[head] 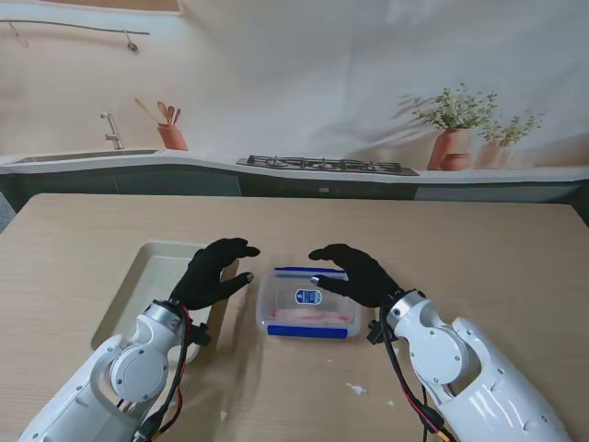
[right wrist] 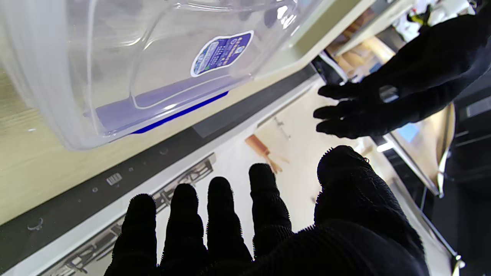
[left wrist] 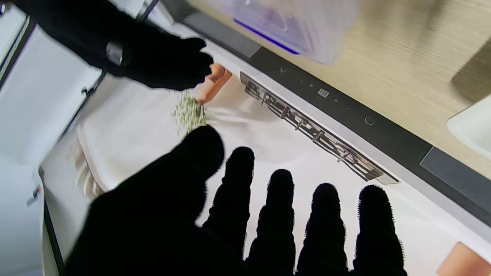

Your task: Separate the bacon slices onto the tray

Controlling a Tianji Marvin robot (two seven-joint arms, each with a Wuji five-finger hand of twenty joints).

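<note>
One clear plastic lidded container with blue clips and a blue label (head: 308,306), centred on the pale wood-grain surface (head: 479,249), holding the pink bacon slices (head: 311,318); slice count cannot be told through the lid. One shallow cream rectangular tray (head: 152,262) just left of it, evidently staged as the destination. Two black-gloved hands: left hand (head: 213,274) and right hand (head: 354,274) flank the container, fingers spread and holding nothing, probably poised to open the lid.
</note>
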